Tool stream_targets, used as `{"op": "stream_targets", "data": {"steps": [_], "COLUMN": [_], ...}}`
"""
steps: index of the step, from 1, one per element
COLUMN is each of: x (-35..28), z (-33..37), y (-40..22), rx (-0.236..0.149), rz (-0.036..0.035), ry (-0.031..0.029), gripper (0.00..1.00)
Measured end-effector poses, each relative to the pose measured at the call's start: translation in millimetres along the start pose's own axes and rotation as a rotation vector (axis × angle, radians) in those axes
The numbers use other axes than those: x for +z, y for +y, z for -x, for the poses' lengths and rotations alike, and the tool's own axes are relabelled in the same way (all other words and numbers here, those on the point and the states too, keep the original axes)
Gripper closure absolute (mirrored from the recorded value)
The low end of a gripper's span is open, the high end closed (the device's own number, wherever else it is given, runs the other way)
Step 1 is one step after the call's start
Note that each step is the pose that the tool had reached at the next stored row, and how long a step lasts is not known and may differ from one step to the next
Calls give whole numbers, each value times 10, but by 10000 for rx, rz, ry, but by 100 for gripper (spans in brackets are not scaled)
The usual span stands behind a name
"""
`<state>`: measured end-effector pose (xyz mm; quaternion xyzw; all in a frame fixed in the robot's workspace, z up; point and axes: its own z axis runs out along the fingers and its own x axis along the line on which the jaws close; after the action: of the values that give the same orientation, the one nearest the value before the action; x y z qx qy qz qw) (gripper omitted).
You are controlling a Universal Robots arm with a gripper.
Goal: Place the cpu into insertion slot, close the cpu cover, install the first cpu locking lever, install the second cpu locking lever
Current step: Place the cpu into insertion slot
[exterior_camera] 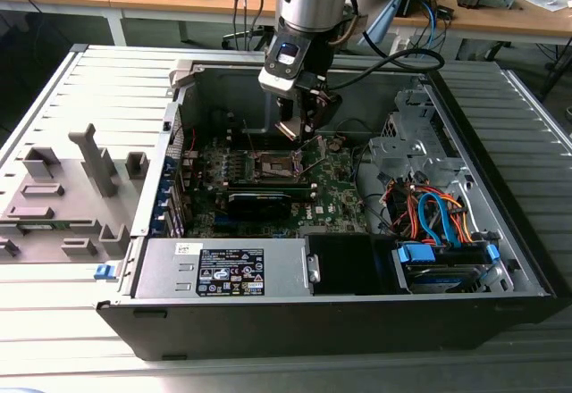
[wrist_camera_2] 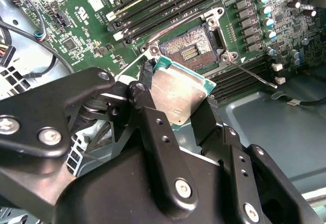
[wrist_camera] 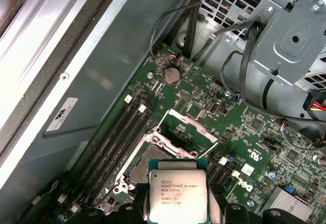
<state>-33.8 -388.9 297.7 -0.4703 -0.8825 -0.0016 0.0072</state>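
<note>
My black fingers (wrist_camera_2: 204, 116) pinch the small flat square cpu (wrist_camera_2: 178, 94), pale silver metal top, by two opposite edges. It hangs tilted just above the square brownish-gold insertion slot (wrist_camera_2: 189, 51) in the green circuit board (wrist_camera_2: 91, 25), not seated. The silver-grey frame-shaped cpu cover (wrist_camera: 189, 124) appears raised open.

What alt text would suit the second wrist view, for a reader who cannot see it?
The gripper holds the cpu, metal top showing, close to the uncovered insertion slot with its brownish-gold contacts. Long black memory slots flank it on the green circuit board.
</note>
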Motion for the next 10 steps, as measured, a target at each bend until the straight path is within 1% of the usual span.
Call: {"op": "stream_targets", "data": {"steps": [10], "x": [1], "z": [0], "y": [0], "rx": [237], "rz": [3], "ry": [1], "gripper": [45]}}
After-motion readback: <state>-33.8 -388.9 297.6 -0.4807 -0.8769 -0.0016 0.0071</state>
